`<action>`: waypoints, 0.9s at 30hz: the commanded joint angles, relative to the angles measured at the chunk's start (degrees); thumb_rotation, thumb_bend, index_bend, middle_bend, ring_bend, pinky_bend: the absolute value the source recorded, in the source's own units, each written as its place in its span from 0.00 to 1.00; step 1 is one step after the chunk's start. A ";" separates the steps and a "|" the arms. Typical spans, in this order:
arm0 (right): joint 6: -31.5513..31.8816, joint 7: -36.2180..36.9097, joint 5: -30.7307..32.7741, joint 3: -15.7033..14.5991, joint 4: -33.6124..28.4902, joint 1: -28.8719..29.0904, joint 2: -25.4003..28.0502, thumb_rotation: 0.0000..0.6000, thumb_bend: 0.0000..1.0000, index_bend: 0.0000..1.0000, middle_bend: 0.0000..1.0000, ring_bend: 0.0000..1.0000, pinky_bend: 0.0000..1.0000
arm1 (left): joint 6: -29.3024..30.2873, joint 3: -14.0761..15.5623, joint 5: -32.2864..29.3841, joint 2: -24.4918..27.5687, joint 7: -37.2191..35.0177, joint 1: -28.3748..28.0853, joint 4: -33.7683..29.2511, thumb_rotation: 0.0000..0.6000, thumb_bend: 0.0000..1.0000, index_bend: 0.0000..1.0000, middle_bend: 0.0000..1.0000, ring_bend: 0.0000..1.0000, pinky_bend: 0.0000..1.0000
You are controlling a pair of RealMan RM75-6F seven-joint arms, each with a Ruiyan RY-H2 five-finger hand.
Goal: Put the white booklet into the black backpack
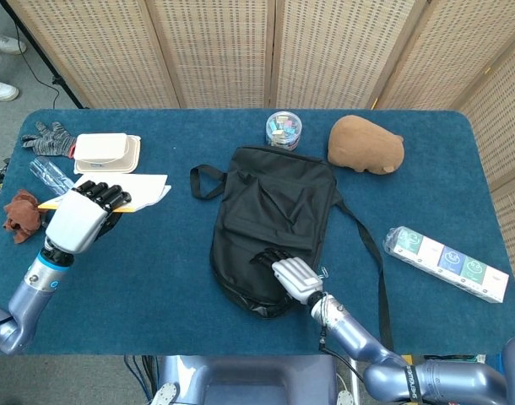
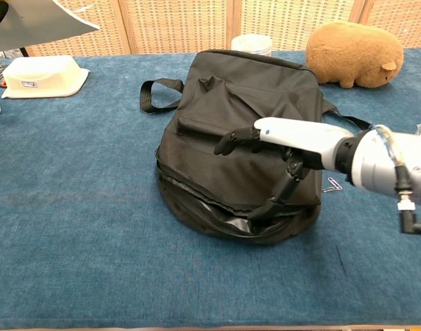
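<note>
The black backpack (image 1: 274, 202) lies flat mid-table, its zipped mouth facing the near edge and partly open (image 2: 231, 219). My right hand (image 1: 293, 277) grips the bag's upper flap at that mouth. In the chest view its fingers (image 2: 232, 141) lie on top of the fabric and the thumb hooks down into the opening. My left hand (image 1: 84, 218) holds the white booklet (image 1: 143, 186) at the left side of the table. The booklet (image 2: 41, 24) shows lifted at the top left corner of the chest view, well apart from the bag.
A white box (image 1: 105, 152), grey gloves (image 1: 46, 139), a clear bottle (image 1: 51, 175) and a brown cloth (image 1: 21, 215) crowd the far left. A small jar (image 1: 283, 129) and a brown plush (image 1: 365, 145) sit behind the bag. A long carton (image 1: 447, 263) lies right.
</note>
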 commanded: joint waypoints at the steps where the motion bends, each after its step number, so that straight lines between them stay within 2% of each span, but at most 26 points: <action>1: -0.29 -1.08 0.80 -0.58 1.60 1.03 -1.89 1.00 0.00 0.17 0.15 0.07 0.10 | 0.50 0.16 -0.12 -0.29 -0.77 0.18 0.68 1.00 0.56 0.83 0.66 0.57 0.67; 6: 1.21 -2.60 0.73 -1.18 3.38 1.33 -3.81 1.00 0.00 0.19 0.17 0.09 0.10 | 1.14 0.32 -0.05 -0.43 -1.56 0.20 1.38 1.00 0.56 0.83 0.66 0.57 0.67; 9: 2.47 -3.78 0.21 -1.64 4.78 1.34 -4.73 1.00 0.00 0.23 0.22 0.14 0.12 | 1.50 0.40 -0.06 -0.41 -1.86 0.24 1.50 1.00 0.56 0.83 0.66 0.57 0.67; 15: 4.59 -4.30 -1.13 -2.18 6.75 0.77 -6.11 1.00 0.02 0.36 0.36 0.29 0.28 | 1.62 0.76 -0.13 -0.53 -2.24 0.35 1.87 1.00 0.56 0.84 0.66 0.57 0.67; 18: 5.26 -4.53 -1.91 -2.52 7.62 0.53 -6.40 1.00 0.21 0.41 0.41 0.34 0.36 | 1.72 0.92 -0.20 -0.72 -2.51 0.43 2.15 1.00 0.56 0.83 0.66 0.57 0.67; 20: 5.45 -4.47 -2.20 -2.64 7.87 0.40 -6.49 1.00 0.38 0.43 0.43 0.36 0.42 | 1.76 0.97 -0.22 -0.79 -2.62 0.45 2.28 1.00 0.56 0.83 0.66 0.57 0.67; 21: 5.56 -4.38 -2.42 -2.71 8.01 0.32 -6.51 1.00 0.42 0.43 0.44 0.36 0.43 | 1.80 1.03 -0.22 -0.84 -2.70 0.47 2.38 1.00 0.56 0.83 0.66 0.57 0.67; 23: 5.84 -3.96 -2.88 -2.72 8.13 0.09 -6.54 1.00 0.60 0.46 0.47 0.40 0.49 | 1.90 1.14 -0.19 -0.93 -2.79 0.51 2.65 1.00 0.56 0.84 0.66 0.57 0.67; 26: 6.54 -3.16 -3.83 -2.62 8.24 -0.30 -6.53 1.00 0.78 0.49 0.50 0.43 0.56 | 2.13 1.28 -0.17 -1.06 -3.03 0.62 3.05 1.00 0.56 0.83 0.66 0.57 0.67; 27: 6.75 -2.83 -4.25 -2.64 8.27 -0.45 -6.47 1.00 0.80 0.50 0.51 0.43 0.57 | 2.28 1.33 -0.13 -1.12 -3.22 0.66 3.25 1.00 0.56 0.83 0.66 0.57 0.67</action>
